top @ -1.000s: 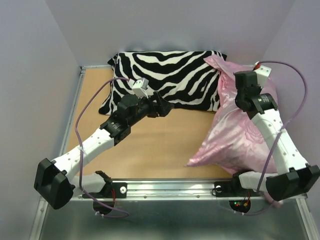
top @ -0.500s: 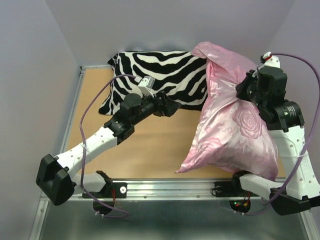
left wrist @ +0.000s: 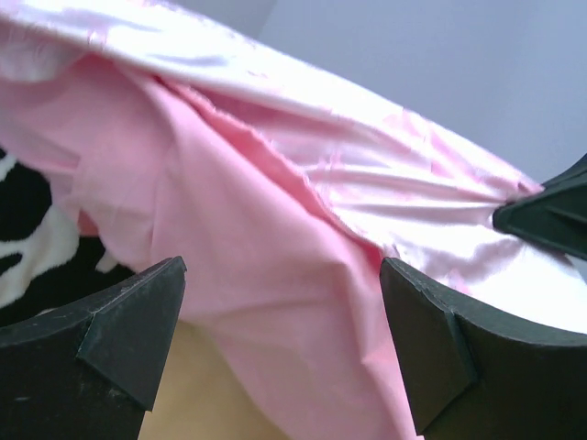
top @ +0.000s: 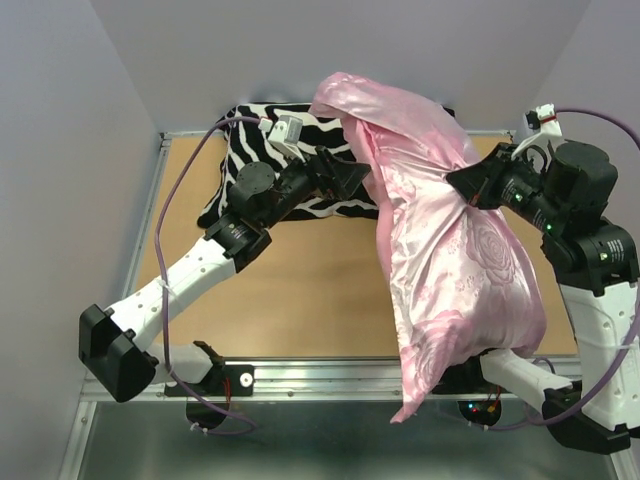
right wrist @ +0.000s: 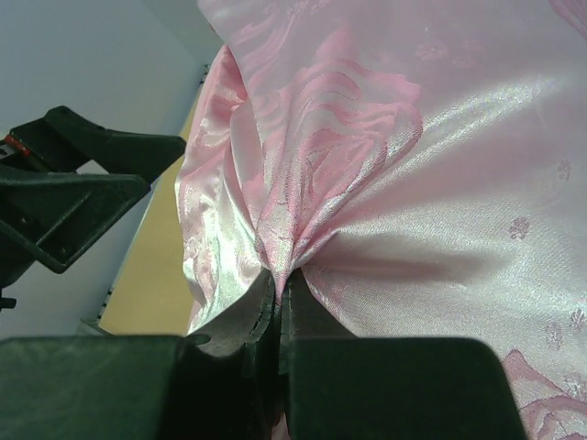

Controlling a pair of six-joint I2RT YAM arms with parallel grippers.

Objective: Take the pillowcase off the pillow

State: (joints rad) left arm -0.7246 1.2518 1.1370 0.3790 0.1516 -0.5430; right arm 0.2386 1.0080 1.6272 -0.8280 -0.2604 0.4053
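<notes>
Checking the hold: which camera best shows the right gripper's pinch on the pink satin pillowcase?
Right wrist: the right gripper shut on a gathered fold of the pink satin pillowcase, close up. Top external shows it small; left wrist only its tip.

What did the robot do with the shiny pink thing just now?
The right claw, shut on the pillowcase, hoisted it up and to the left, so it now dangles from that claw. The left claw, open, reached forward toward the hanging fabric. The zebra cushion stayed put at the back.
</notes>
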